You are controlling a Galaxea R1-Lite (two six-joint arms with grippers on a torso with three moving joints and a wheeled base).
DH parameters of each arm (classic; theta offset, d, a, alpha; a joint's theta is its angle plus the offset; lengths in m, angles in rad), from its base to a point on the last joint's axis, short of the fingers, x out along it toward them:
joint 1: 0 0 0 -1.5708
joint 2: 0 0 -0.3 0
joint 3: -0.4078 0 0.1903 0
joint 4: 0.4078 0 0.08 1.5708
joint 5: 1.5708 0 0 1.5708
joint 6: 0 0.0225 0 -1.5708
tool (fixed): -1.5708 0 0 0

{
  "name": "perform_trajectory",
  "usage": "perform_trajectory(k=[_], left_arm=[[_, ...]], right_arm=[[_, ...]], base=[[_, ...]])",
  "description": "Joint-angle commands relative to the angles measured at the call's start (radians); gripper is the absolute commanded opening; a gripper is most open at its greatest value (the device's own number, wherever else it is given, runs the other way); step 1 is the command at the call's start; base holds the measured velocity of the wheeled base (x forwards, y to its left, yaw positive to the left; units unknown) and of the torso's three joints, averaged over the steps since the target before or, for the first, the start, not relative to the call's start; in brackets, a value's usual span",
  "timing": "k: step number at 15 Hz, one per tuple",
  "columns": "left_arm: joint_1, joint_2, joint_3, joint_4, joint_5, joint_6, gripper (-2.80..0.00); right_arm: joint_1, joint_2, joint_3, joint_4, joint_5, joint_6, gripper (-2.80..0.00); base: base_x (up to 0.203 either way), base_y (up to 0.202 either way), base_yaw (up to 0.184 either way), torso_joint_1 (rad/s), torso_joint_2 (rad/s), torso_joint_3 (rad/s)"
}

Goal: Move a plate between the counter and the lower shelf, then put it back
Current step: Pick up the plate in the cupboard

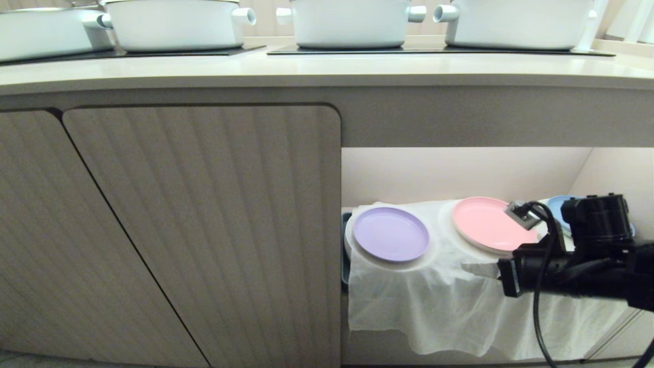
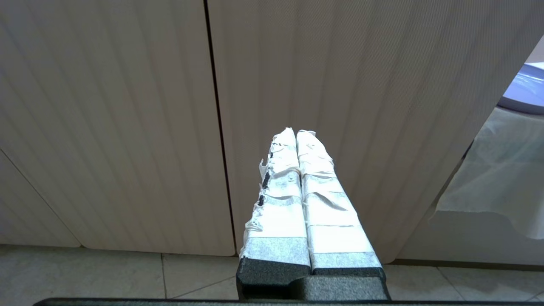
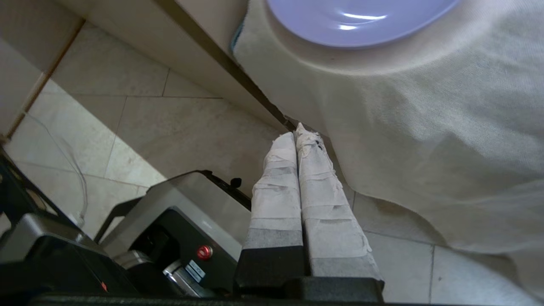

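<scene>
The lilac plate (image 1: 391, 233) lies flat on the leftmost cloth-covered mound of the lower shelf (image 1: 460, 179); it also shows in the right wrist view (image 3: 357, 19) and as a sliver in the left wrist view (image 2: 525, 89). The beige counter (image 1: 327, 69) runs above. My right gripper (image 1: 467, 268) hangs in front of the draped cloth, right of the plate and apart from it, taped fingers (image 3: 276, 170) pressed together and empty. My left gripper (image 2: 296, 134) is shut and empty, facing the cabinet doors.
A pink plate (image 1: 490, 224) and a blue plate (image 1: 558, 207) lie on the other mounds. White cloth (image 1: 439, 306) hangs over the shelf's front. Several white pots (image 1: 352, 23) stand on black hobs. Closed ribbed doors (image 1: 204, 230) lie left. The robot's base (image 3: 170, 229) stands on the tiled floor.
</scene>
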Motion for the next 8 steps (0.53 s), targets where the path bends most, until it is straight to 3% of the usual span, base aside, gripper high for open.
perform_trajectory(k=[1, 8], left_arm=[[0.001, 0.001, 0.0, 0.0, 0.0, -0.001, -2.8], [0.001, 0.001, 0.0, 0.0, 0.0, -0.001, -2.8]], right_arm=[[0.008, 0.064, -0.033, -0.007, 0.002, 0.061, -2.8], [0.035, 0.17, -0.15, 0.005, 0.0, 0.183, -2.8]], base=[[0.0, 0.0, 0.0, 0.0, 0.0, 0.0], [0.0, 0.0, 0.0, 0.0, 0.0, 0.0]])
